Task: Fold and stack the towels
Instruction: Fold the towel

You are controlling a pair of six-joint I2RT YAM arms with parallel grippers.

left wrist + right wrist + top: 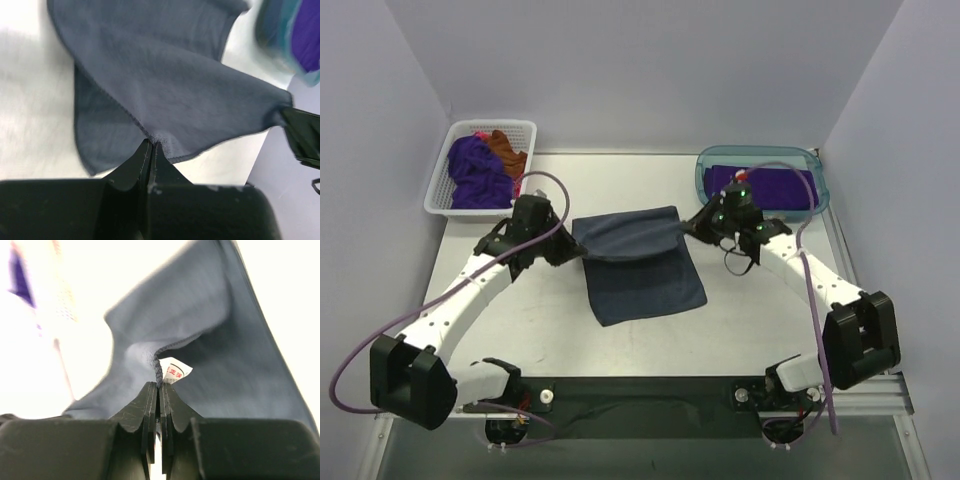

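Observation:
A dark slate blue-grey towel (642, 275) lies in the middle of the table with its far edge lifted and sagging between my two grippers. My left gripper (568, 250) is shut on the towel's left corner (159, 135); its fingertips (145, 150) pinch the hem. My right gripper (690, 230) is shut on the right corner, next to a white label (176, 371), with the cloth (200, 325) hanging beyond it. More towels, purple (475, 172), rust-brown (508, 150) and a bit of pink (478, 133), lie bunched in the basket. A purple towel (780, 185) lies flat in the teal tub.
The white lattice basket (505, 125) stands at the table's far left corner. At the far right stands the teal translucent tub (760, 150), close behind my right gripper. White walls enclose the table on three sides. A purple cable (360, 350) loops beside the left arm.

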